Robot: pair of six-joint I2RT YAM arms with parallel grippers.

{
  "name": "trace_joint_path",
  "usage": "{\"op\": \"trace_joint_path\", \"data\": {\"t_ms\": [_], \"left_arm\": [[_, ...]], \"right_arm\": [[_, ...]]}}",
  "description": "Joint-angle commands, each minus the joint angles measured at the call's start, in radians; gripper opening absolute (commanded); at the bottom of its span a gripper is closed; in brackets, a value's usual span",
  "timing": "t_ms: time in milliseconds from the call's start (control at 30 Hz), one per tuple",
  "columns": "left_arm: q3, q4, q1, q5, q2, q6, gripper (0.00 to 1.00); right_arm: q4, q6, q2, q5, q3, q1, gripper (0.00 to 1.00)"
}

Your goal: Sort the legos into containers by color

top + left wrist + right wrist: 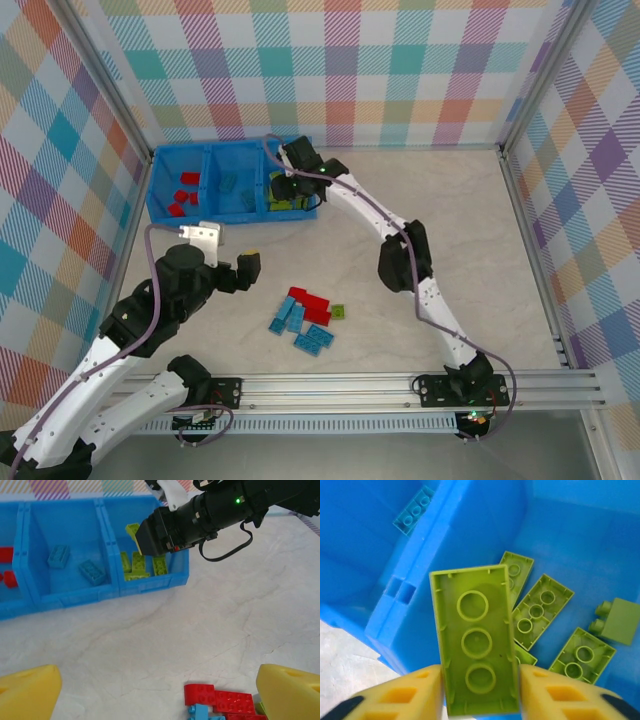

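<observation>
The right claw (pixel 480 676) hangs over the tray (pixel 160 190), which sits at the far left corner of the table (pixel 450 220). It is above the end bin (pixel 570 505), the one nearest the table's middle. A lime brick (pixel 475 640) stands between its yellow fingers (pixel 395 697), hollow underside showing, long sides against the pads. The fingers sit close on both sides, but I cannot tell whether they are pinching it or have let go. Under it several greens (pixel 537 611) lie on the bin floor. The middle bin has blues (pixel 59 556) and the far bin has reds (pixel 185 190).

The left claw (pixel 245 268) is spread wide with nothing in it, high over the table's left side and facing the tray. The pile (pixel 305 312), reds and blues with one small green, lies towards the middle of the near edge.

These bricks look light, rigid and glossy, so I'd expect them to skid or twist under a loose pinch. The surest hold is probably square across the narrow width, on the two long side walls.
</observation>
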Motion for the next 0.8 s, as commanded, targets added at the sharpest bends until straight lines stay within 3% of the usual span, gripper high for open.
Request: {"op": "trace_joint_path", "data": {"t_ms": [0, 100, 333, 600, 767], "left_arm": [[-0.018, -0.049, -0.007, -0.026, -0.019, -0.105, 1.0], [-0.031, -0.057, -0.007, -0.02, -0.026, -0.126, 1.0], [-0.059, -0.089, -0.007, 0.023, 0.02, -0.168, 1.0], [-0.144, -0.104, -0.014, 0.234, 0.191, -0.2, 1.0], [-0.186, -0.071, -0.079, 0.219, 0.313, -0.211, 1.0]], "right_arm": [[-0.219, 0.04, 0.075, -0.006, 0.256, 0.002, 0.47], [-0.341, 0.031, 0.175, -0.006, 0.507, 0.002, 0.53], [-0.486, -0.134, 0.132, -0.006, 0.528, 0.002, 0.57], [-0.733, -0.399, 0.043, 0.043, 0.518, -0.006, 0.74], [-0.774, -0.447, -0.09, -0.018, 0.403, -0.048, 0.81]]}}
